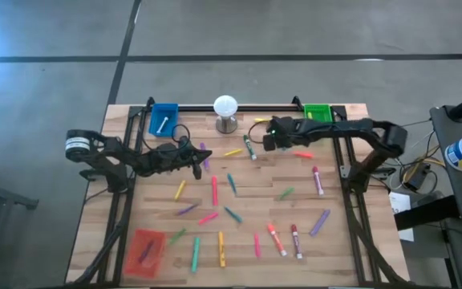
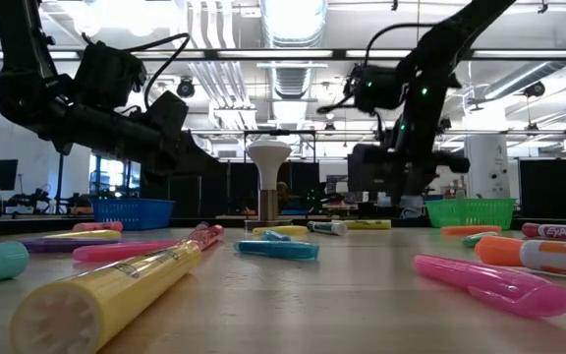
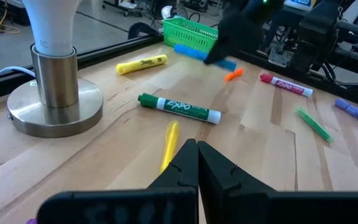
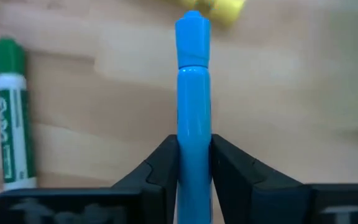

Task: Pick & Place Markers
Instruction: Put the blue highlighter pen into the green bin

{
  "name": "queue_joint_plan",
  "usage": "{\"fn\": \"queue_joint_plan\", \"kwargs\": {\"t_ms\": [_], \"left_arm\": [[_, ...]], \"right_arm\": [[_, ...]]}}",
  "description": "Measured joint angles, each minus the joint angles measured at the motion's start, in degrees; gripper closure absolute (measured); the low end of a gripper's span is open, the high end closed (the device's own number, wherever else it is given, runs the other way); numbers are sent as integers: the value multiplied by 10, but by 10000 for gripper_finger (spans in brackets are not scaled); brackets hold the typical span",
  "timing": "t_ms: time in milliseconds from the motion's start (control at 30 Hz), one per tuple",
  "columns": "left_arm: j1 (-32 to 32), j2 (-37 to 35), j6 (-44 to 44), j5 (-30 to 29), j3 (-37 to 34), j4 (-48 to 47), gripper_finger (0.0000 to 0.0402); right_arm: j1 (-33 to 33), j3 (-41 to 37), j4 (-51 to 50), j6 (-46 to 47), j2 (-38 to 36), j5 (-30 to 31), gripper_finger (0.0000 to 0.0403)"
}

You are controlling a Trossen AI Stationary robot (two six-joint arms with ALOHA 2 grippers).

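Wooden table (image 1: 343,241), slim blue marker (image 4: 194,118)

Grey concrete floor (image 1: 295,28) around the table; fluorescent ceiling lights (image 2: 293,15) overhead.

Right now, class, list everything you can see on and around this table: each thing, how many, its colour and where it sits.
markers: some two dozen, mixed colours, scattered over the table
blue marker: one, in the right gripper
blue tray: one, far left corner, marker inside
green tray: one, far right corner
red tray: one, near left corner, marker inside
white ball on stand: one, far edge, middle
left gripper: shut, empty, left of centre
right gripper: shut on blue marker, near green tray
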Motion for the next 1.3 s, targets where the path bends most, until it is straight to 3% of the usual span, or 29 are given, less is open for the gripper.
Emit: {"fn": "queue_joint_plan", "kwargs": {"t_ms": [267, 400, 867, 1300], "left_arm": [[0, 0, 0, 0, 0, 0, 402], [0, 0, 0, 0, 0, 0, 402], [3, 0, 5, -1, 1, 2, 401], [7, 0, 6, -1, 1, -1, 401]], "right_arm": [[-65, -1, -64, -137, -122, 16, 327], [-125, -2, -75, -205, -143, 17, 325], [-293, -6, -74, -355, -83, 22, 326], [-297, -8, -54, -371, -24, 59, 328]]}}
